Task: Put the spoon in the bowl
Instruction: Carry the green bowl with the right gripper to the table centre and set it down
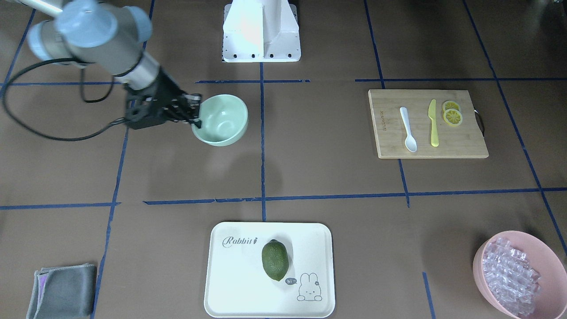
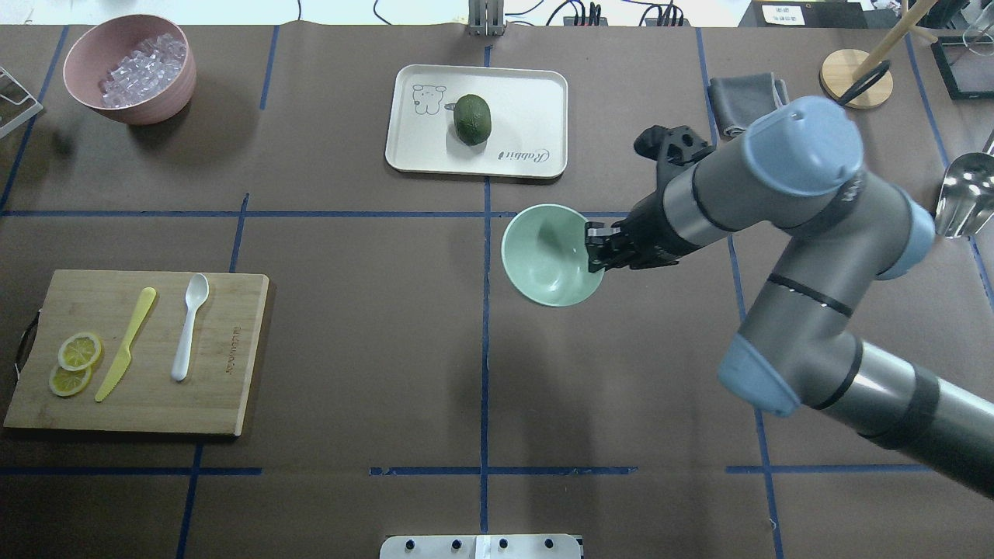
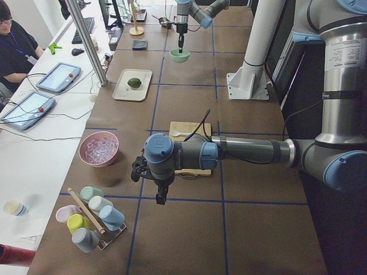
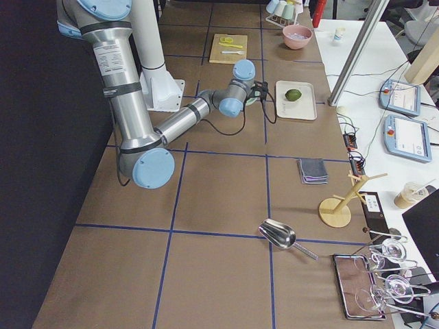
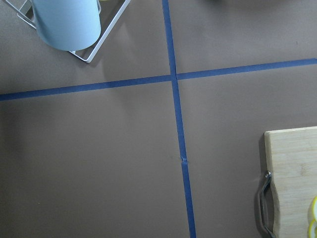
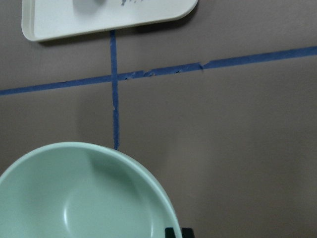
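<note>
The white spoon (image 1: 408,129) lies on the wooden cutting board (image 1: 460,141), next to a yellow knife; it also shows in the overhead view (image 2: 190,326). The mint-green bowl (image 1: 221,119) (image 2: 547,256) is near the table's middle line. My right gripper (image 1: 197,116) (image 2: 592,247) is shut on the bowl's rim and seems to hold it slightly off the table. The right wrist view shows the bowl (image 6: 74,198) close up. My left gripper (image 3: 160,199) hangs above the table beside the board; I cannot tell if it is open or shut.
A yellow knife (image 2: 124,343) and lemon slices (image 2: 74,363) lie on the board. A white tray (image 2: 536,93) holds a green fruit (image 2: 472,119). A pink bowl of ice (image 2: 128,66), a grey cloth (image 2: 742,97) and a cup rack (image 3: 92,220) stand at the table's edges.
</note>
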`<state>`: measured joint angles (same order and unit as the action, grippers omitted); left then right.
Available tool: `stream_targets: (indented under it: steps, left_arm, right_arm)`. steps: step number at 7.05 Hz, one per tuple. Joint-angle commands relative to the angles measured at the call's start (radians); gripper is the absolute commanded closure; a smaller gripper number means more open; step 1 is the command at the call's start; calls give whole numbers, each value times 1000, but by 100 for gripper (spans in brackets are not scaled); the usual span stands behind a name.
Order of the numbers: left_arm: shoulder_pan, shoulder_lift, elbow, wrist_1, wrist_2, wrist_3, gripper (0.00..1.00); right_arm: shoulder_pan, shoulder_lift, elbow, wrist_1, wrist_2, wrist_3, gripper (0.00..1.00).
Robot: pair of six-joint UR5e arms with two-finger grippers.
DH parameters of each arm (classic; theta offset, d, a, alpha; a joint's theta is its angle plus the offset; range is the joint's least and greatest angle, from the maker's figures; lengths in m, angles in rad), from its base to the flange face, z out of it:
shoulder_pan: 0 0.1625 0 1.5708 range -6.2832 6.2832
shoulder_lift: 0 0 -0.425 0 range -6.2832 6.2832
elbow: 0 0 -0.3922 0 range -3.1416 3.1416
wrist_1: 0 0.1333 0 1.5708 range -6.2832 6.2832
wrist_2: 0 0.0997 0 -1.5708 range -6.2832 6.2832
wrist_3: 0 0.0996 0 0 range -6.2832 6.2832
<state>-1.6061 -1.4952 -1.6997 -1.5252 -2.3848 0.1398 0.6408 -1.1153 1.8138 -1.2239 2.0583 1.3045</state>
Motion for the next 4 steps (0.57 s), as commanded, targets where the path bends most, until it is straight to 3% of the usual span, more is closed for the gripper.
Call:
stream_targets:
  steps: [1,2,4]
  left_arm:
    - [0,1,-6,0,-1,-2,0]
    - [0,1,-6,0,-1,-2,0]
    - [0,1,2,0,-1,0,0]
  right_arm:
    - [-99,99,-121,-46,-125,1,99]
    - [-122,118,-175,-37,-148,1,99]
    - [-139,132,-191,-37,-150,2,98]
